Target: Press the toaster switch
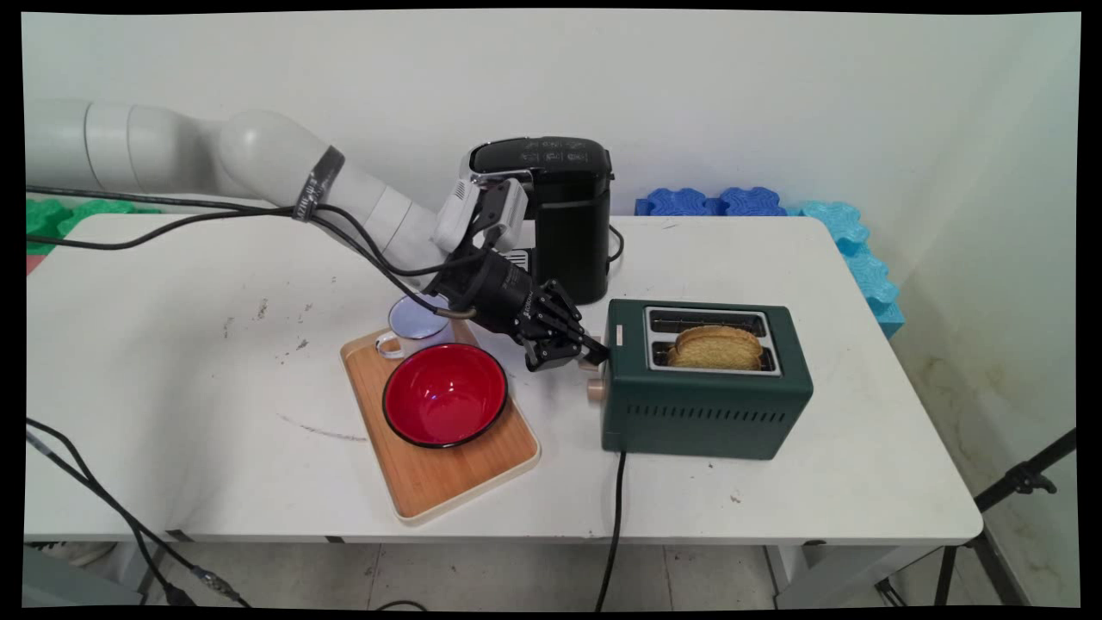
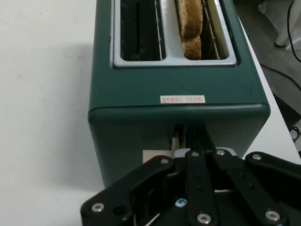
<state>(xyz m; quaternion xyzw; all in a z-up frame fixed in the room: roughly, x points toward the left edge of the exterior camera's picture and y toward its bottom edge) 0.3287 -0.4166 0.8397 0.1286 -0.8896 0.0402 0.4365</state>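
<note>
Toaster [image 1: 706, 405] first: I see the dark green two-slot unit standing on the right half of the white table [image 1: 172, 362], its black cord running off the near edge. Bread [image 1: 719, 346] stands in the slot nearer the camera, while the farther slot holds nothing; from the hand camera the same bread [image 2: 190, 28] shows in the right-hand slot. My gripper [image 1: 594, 349] is pressed up against the toaster's left end face, right at the lever slot, just above a round tan knob [image 1: 594, 392] on that face. In the hand view the two fingers [image 2: 197, 141] run side by side with no gap between them, drawn together and pointing into the vertical slot on the toaster [image 2: 178, 94] end; I cannot make out whether they clamp the lever or merely rest against it. A small label [image 2: 182, 99] sits on the top edge of the casing just above that slot. To the left of the gripper lies a wooden tray [image 1: 448, 465], carrying a red bowl [image 1: 445, 394] with a black rim and, behind it, a white mug [image 1: 413, 323] partly covered by the arm. Behind the wrist stands a black coffee machine [image 1: 564, 215] near the far edge of the table. Blue foam pieces [image 1: 715, 202] lie along the wall beyond the table, green ones [image 1: 52, 215] at the far left.
</note>
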